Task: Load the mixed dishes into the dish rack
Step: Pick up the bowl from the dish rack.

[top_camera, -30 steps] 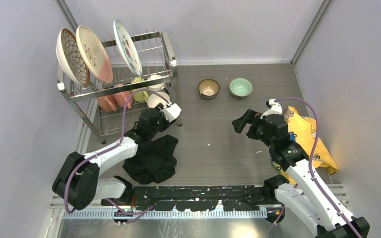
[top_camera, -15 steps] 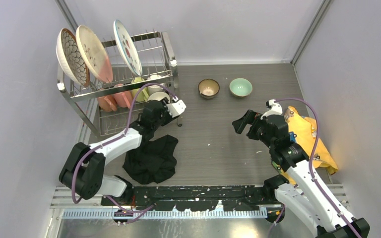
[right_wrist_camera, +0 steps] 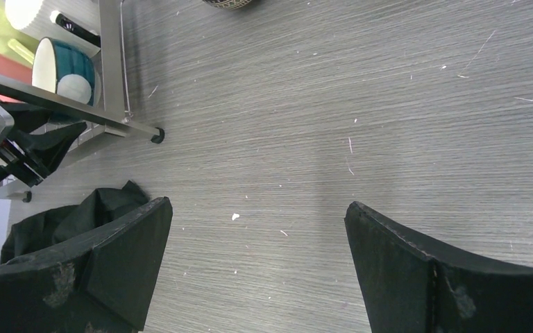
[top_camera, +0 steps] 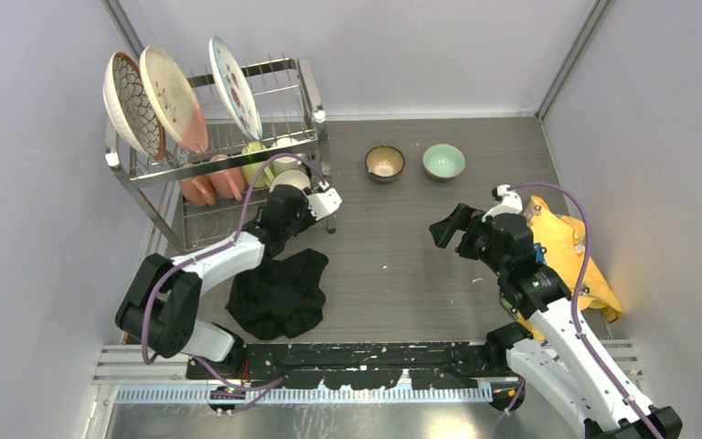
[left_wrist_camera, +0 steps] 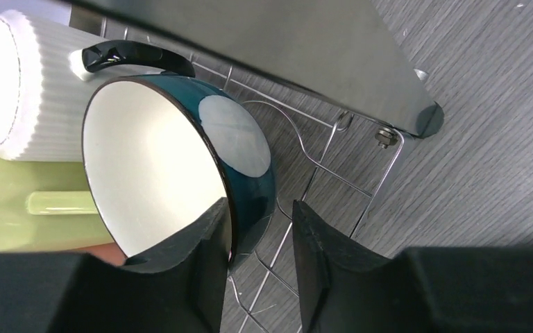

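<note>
Left jaws: my left gripper (left_wrist_camera: 260,222) straddles the wall of the dark blue glazed bowl with a white inside (left_wrist_camera: 153,173), one finger in, one out. I see a sliver of gap, so I cannot tell if it's clamped.
Bowl: on edge on the lower wires of the silver wire dish rack (left_wrist_camera: 284,41).
Past the bowl: white ribbed mug (left_wrist_camera: 21,90) and yellow-green mug (left_wrist_camera: 14,215).
Right jaws: right gripper (right_wrist_camera: 257,205) spread wide, nothing between, above the grey wood-grain table (right_wrist_camera: 319,104).
Well ahead: small brown bowl (top_camera: 385,163) and mint-green bowl (top_camera: 443,161).
</note>
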Robot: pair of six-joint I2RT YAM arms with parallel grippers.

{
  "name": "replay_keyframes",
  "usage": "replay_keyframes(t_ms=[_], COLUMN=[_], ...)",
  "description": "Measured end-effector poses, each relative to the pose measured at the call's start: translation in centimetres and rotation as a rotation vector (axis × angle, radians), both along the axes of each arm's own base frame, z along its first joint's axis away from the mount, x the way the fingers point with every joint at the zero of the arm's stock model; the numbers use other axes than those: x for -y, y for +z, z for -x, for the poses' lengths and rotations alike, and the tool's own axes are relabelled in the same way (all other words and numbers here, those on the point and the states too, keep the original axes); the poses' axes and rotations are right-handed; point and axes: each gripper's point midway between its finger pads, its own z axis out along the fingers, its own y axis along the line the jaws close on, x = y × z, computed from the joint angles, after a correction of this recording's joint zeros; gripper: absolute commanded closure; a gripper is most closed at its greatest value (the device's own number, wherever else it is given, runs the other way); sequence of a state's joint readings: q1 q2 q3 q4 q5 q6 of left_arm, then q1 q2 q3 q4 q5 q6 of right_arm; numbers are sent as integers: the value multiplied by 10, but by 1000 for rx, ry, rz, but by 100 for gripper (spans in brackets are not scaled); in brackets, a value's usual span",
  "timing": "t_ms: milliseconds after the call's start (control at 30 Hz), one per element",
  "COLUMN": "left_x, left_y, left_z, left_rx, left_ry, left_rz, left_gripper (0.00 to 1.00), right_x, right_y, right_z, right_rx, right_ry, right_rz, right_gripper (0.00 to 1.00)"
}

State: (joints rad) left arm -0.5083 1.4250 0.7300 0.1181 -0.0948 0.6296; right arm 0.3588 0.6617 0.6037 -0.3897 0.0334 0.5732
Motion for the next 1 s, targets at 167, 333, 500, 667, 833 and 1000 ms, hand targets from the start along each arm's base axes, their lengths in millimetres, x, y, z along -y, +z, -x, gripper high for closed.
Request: replay_keyframes(t_ms=[167, 333, 500, 667, 833, 1000], left_x=[-3, -3, -2, -1, 0, -4], left_y=[0, -2, 4, 17, 25, 32], left_z=[2, 11, 18, 22, 22, 23], left_rx=[-15, -56, -80, -92, -136, -187], left_ry=[16, 27, 68, 126, 207, 299], left_rz=[8, 38, 112, 251, 460, 694], left_gripper=[83, 94, 100, 100, 100, 100], right_x=[1, 1, 1, 2, 2, 2], right_y=[0, -3, -2, 0, 1, 1], right_z=[1, 1, 1, 2, 2, 2], right_rx=[3, -1, -1, 8, 11, 11], right_ry=[-4, -5, -5, -6, -6, -8], right_rz=[1, 3, 3, 0, -1, 0], right_gripper=[0, 0, 0, 0, 1, 0])
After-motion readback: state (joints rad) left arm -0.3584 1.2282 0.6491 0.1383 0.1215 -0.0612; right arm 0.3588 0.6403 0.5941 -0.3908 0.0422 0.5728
